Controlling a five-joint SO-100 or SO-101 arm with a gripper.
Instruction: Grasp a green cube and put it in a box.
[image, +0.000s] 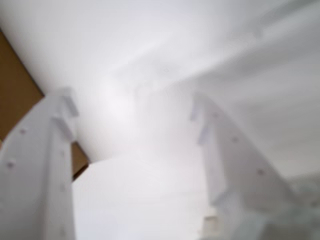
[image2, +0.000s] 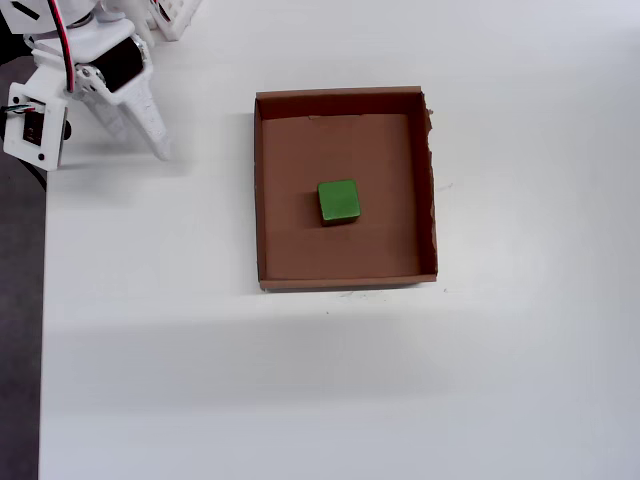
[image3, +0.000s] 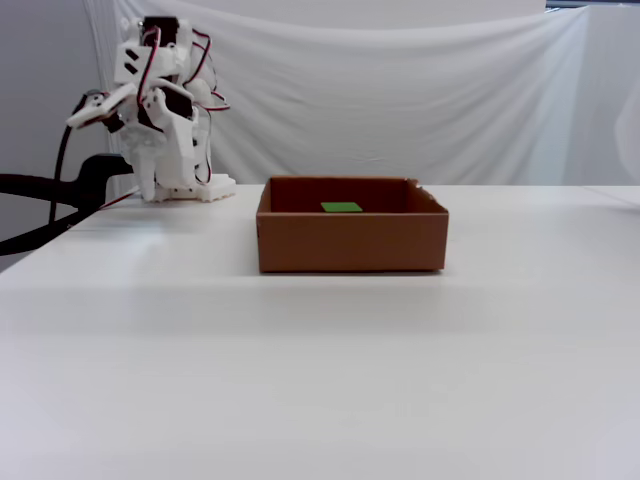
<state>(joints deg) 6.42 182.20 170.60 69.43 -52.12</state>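
The green cube (image2: 339, 201) lies flat on the floor of the brown cardboard box (image2: 262, 190), near its middle; in the fixed view only its top (image3: 341, 208) shows above the box's front wall (image3: 350, 242). My gripper (image2: 150, 146) is folded back at the table's far left corner in the overhead view, well away from the box. In the wrist view the two white fingers stand apart with nothing between them, so the gripper (image: 132, 100) is open and empty. The cube is not in the wrist view.
The white arm (image3: 160, 110) stands at the back left of the white table (image2: 330, 390). The table's left edge (image2: 43, 330) borders a dark floor. A white cloth (image3: 400, 90) hangs behind. A black cable (image3: 45, 215) runs at the left.
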